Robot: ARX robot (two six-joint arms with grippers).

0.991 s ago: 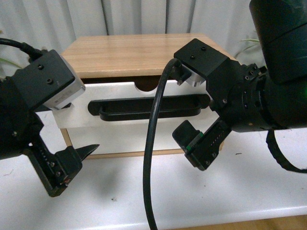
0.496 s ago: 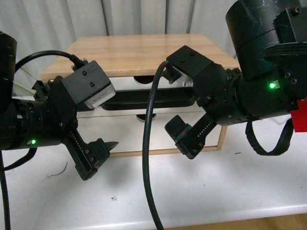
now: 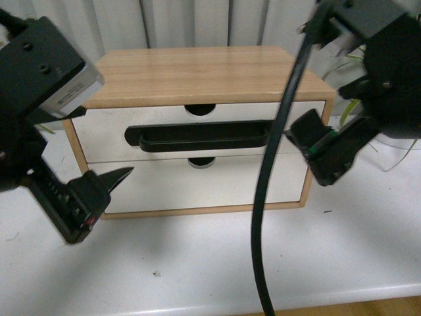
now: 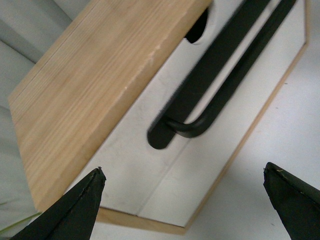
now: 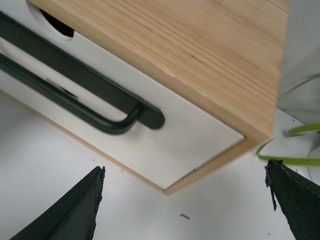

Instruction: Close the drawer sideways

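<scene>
The drawer [image 3: 105,135] is the upper one in a small wood-topped cabinet [image 3: 191,69]. It has a white front, a long black bar handle [image 3: 197,137] and a half-round notch in its top edge. Its front sits flush with the cabinet frame. My left gripper [image 3: 92,201] is open and empty, in front of the cabinet's lower left corner. My right gripper [image 3: 322,155] is open and empty beside the cabinet's right edge. The left wrist view shows the drawer [image 4: 130,140] and handle [image 4: 210,85] beyond the open gripper [image 4: 183,169]. The right wrist view shows the drawer [image 5: 185,117], handle [image 5: 75,75] and open gripper [image 5: 185,170].
A plain white lower drawer [image 3: 197,184] lies under the handled one. The cabinet stands on a white table [image 3: 197,263]. A green plant [image 3: 348,99] is at the right behind my right arm. A thick black cable [image 3: 263,217] hangs across the front view. Curtains hang behind.
The drawer stuck out from the cabinet a second ago and now sits flush. Both grippers were at its front and have drawn back, the left upward, the right to the right.
</scene>
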